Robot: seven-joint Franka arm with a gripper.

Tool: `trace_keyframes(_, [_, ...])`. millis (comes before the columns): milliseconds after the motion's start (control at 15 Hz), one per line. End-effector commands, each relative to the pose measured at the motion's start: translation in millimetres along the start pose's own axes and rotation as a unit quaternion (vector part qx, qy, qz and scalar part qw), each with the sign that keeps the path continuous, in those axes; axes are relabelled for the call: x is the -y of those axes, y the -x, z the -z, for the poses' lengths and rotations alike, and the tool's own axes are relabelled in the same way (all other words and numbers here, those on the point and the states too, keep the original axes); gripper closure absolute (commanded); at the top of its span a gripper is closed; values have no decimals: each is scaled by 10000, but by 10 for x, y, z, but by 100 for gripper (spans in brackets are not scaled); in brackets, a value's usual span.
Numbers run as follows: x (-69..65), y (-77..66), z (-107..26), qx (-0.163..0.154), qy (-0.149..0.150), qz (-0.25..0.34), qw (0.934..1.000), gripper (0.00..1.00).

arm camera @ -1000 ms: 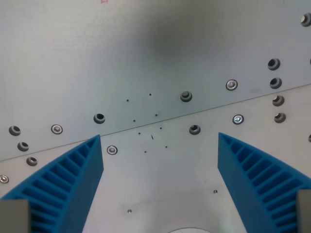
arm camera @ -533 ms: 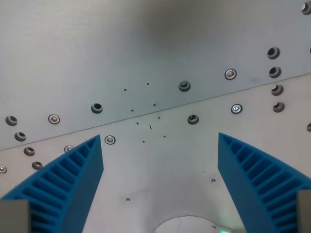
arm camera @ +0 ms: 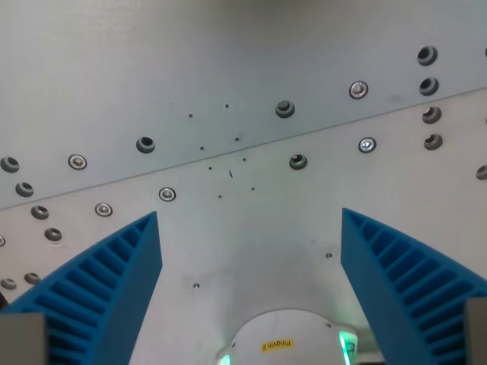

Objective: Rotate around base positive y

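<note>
A small yellow label (arm camera: 277, 344) is carried on the white rounded base (arm camera: 285, 338) at the bottom edge of the wrist view, its dark lettering shown upside down and too small to be read. The gripper (arm camera: 251, 220) is spread wide with nothing between its blue ribbed fingers (arm camera: 114, 289). Beneath it, two metal plates (arm camera: 251, 68) studded with screws (arm camera: 358, 90) and bolt holes (arm camera: 145, 144) are joined along a slanted seam.

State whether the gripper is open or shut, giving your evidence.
Open. The gripper has its blue fingers far apart, with bare metal plate between them and nothing held.
</note>
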State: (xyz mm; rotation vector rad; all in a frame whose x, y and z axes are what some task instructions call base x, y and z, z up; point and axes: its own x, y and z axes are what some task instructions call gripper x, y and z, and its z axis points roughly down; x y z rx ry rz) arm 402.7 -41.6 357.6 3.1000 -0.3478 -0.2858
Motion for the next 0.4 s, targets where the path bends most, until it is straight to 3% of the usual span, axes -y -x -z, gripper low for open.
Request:
trace_keyframes(67, [8,-48,93,1074,325,-25,9937,0])
trace_keyframes(400, [8,-48,93,1356,388,-31,9900,0])
